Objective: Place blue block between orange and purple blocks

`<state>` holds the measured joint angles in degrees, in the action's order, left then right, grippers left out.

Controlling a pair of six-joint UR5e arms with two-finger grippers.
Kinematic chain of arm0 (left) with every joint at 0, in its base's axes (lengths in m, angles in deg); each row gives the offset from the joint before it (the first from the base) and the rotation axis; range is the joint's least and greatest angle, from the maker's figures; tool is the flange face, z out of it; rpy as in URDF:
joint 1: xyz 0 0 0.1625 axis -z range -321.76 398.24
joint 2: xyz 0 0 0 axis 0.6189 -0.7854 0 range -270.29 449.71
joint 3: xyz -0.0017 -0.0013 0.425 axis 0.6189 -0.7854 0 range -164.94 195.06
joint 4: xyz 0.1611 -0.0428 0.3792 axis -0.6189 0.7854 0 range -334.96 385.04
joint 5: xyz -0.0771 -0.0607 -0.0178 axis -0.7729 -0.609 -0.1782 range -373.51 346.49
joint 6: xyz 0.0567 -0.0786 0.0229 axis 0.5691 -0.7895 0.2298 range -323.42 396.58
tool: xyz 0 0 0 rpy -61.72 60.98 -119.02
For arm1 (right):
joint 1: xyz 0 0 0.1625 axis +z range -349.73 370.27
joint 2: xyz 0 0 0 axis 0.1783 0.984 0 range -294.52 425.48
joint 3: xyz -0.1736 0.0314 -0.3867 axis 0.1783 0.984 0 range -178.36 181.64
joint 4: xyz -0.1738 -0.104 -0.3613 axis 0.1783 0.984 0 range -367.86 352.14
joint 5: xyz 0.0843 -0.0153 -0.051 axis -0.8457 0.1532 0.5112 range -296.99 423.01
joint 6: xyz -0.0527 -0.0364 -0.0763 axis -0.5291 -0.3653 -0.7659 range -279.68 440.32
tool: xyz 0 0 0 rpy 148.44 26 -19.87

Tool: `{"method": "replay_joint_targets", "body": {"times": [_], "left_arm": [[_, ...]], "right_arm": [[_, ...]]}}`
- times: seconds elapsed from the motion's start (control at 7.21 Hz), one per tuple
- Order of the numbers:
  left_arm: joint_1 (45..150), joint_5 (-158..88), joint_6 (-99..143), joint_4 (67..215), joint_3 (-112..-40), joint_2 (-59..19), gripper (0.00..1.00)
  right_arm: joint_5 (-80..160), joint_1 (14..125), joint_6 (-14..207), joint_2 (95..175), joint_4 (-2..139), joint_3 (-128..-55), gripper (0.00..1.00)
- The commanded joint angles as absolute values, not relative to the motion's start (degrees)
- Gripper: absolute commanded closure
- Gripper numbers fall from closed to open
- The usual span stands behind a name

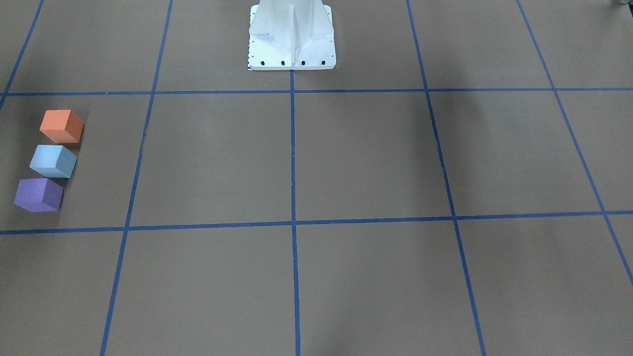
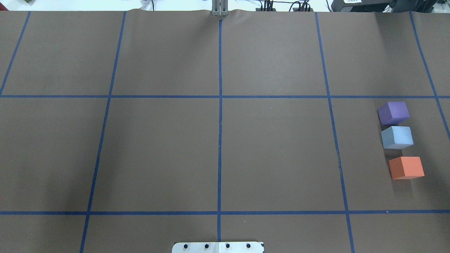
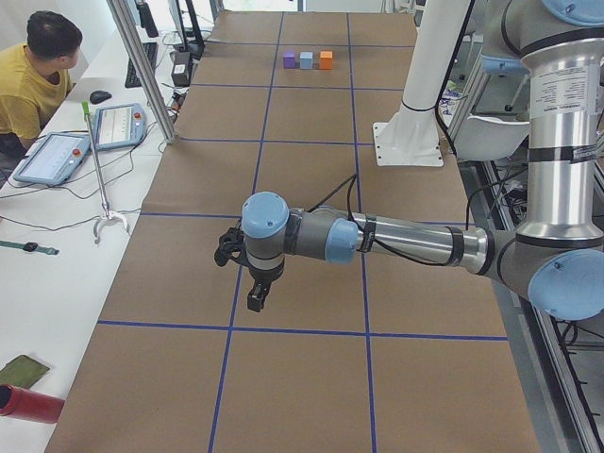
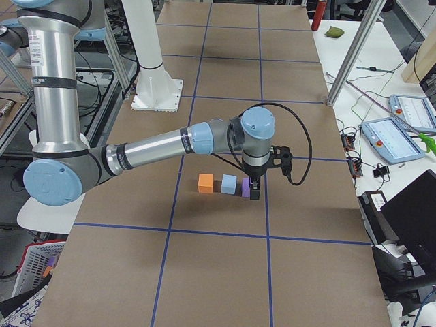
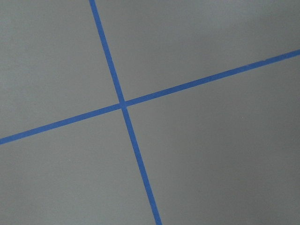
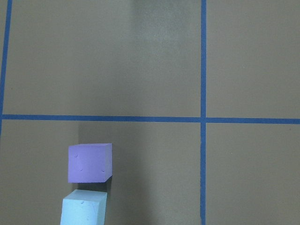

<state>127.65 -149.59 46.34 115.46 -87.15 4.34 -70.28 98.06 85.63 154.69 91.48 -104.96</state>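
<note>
Three matte cubes (image 2: 397, 137) on paper (image 2: 158, 147).

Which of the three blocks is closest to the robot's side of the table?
The orange block: it ends the row on the robot's side, with the blue block in the middle and the purple block farthest away.

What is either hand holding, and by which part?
Nothing that shows: blue block, orange block and purple block sit free on the table; left hand and right hand look empty.
</note>
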Motion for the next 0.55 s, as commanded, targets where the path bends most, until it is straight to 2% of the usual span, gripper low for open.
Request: {"method": "replay_joint_targets", "body": {"times": [0.0, 0.42], "left_arm": [[127.97, -149.91, 43.98, 112.75, -87.25, 4.11, 0.00], [127.80, -150.09, 40.80, 113.63, -85.76, 4.55, 0.00]], "right_arm": [[-69.00, 96.94, 81.91, 156.26, 91.98, -104.71, 0.00], [-69.09, 95.88, 81.81, 157.59, 91.46, -103.31, 0.00]]}}
